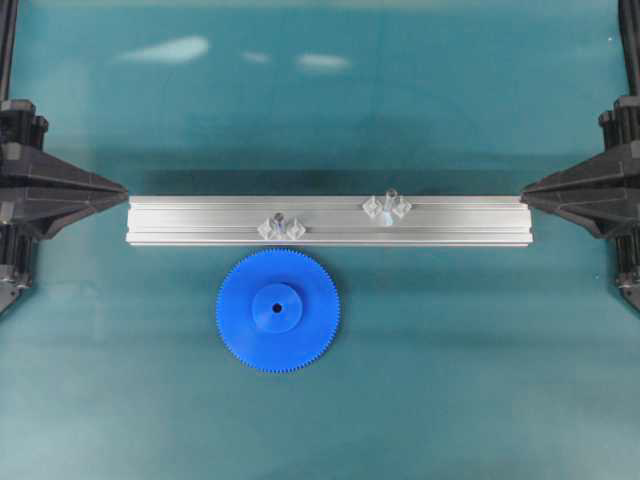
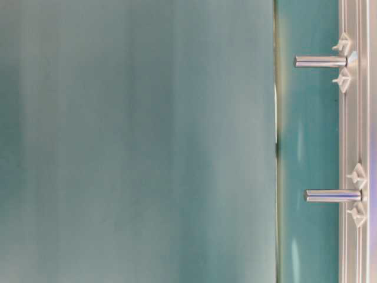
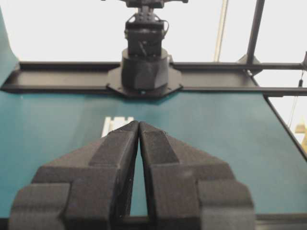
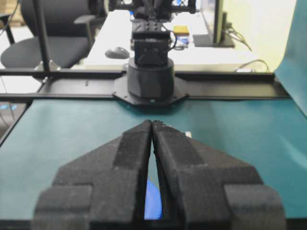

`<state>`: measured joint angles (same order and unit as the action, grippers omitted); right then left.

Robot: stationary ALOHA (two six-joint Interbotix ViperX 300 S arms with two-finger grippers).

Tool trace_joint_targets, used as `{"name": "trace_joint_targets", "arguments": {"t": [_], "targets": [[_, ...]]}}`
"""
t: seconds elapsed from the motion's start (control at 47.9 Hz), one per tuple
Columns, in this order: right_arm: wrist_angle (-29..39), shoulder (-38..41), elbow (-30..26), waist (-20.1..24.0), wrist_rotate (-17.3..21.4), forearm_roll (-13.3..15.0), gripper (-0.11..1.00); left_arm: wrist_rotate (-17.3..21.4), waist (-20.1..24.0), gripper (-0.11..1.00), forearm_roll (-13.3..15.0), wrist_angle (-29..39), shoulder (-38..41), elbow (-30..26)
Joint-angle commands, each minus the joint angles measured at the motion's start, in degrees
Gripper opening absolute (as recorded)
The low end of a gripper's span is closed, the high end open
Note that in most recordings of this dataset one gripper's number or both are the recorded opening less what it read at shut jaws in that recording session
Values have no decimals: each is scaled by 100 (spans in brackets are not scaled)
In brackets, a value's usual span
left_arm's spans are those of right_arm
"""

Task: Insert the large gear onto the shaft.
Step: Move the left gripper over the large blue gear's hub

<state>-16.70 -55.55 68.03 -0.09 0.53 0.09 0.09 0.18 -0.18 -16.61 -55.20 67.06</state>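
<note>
The large gear (image 1: 292, 322), a bright-blue toothed disc with a raised hub, lies flat on the teal table just in front of the aluminium rail (image 1: 200, 220). Two metal shafts stand on the rail. One shaft (image 1: 281, 224) is right behind the gear, the other shaft (image 1: 388, 205) is further right. Both also show in the table-level view, as one peg (image 2: 321, 61) and a second peg (image 2: 333, 196). My left gripper (image 1: 122, 190) points at the rail's left end, shut and empty. My right gripper (image 1: 525, 193) points at the right end, shut and empty.
The rail's far end (image 3: 115, 125) peeks out behind the left gripper (image 3: 139, 123). A sliver of the blue gear (image 4: 152, 201) shows through the slit of the right gripper (image 4: 152, 122). Each wrist view faces the opposite arm's black base (image 3: 144, 72) at the table's far edge.
</note>
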Motion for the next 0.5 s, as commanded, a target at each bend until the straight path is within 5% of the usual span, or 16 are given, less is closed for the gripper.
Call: {"name": "trace_joint_targets", "arguments": {"t": [0.0, 0.104, 0.271, 0.48], "targets": [[-9, 62, -105, -44, 0, -35, 16, -211, -62, 11, -53, -79, -35, -62], [290, 62, -70, -44, 79, -229, 27, -448, -79, 9, -62, -44, -62, -35], [923, 62, -88, -53, 290, -255, 13, -492, -88, 1, -97, 185, -18, -141], [1266, 79, -141, -88, 378, -255, 12, -475, -114, 1, -97, 888, 229, -448]]}}
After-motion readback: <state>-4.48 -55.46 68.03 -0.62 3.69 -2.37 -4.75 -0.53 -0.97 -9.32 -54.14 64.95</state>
